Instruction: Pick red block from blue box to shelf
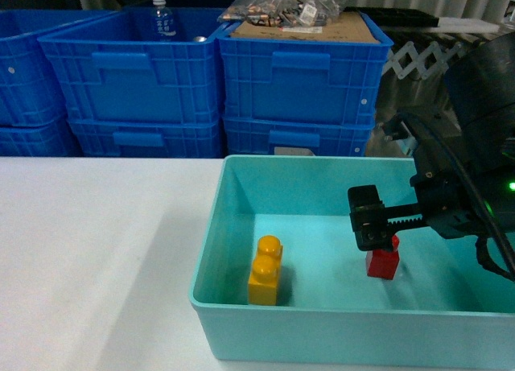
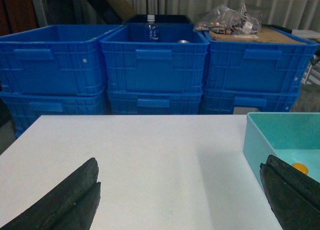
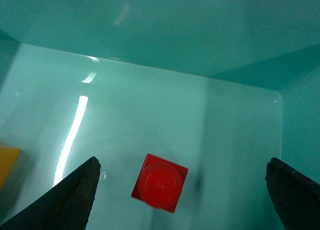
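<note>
On the floor of the blue box [image 1: 211, 226] we see the red block [image 1: 383, 260] standing upright with its single stud on top, toward the right half of the tub and well apart from the orange-yellow two-stud brick [image 1: 266, 270], which stands nearer the front wall on the left. Our right gripper [image 1: 372, 222] hangs inside the box just above the block. From the right wrist camera the red block [image 3: 160, 182] sits on the tub floor between the two dark fingers [image 3: 70, 200], nearer the left one; the fingers are spread wide and touch nothing. A sliver of the yellow brick [image 3: 9, 162] shows at the left edge of that view.

Our left gripper [image 2: 180, 200] is over the white table [image 2: 150, 160], to the left of the box, with its fingers [image 2: 65, 200] wide apart and holding nothing. From there we see the far left corner of the blue box [image 2: 260, 140] and a bit of the yellow brick [image 2: 300, 167] inside it.

Behind the table stand stacked dark blue ribbed crates [image 1: 298, 89]. One holds a water bottle [image 1: 162, 17]; another carries a cardboard sheet [image 1: 306, 26] with a clear bag of small parts [image 1: 282, 5] on it. We cannot make out the shelf in these views.
</note>
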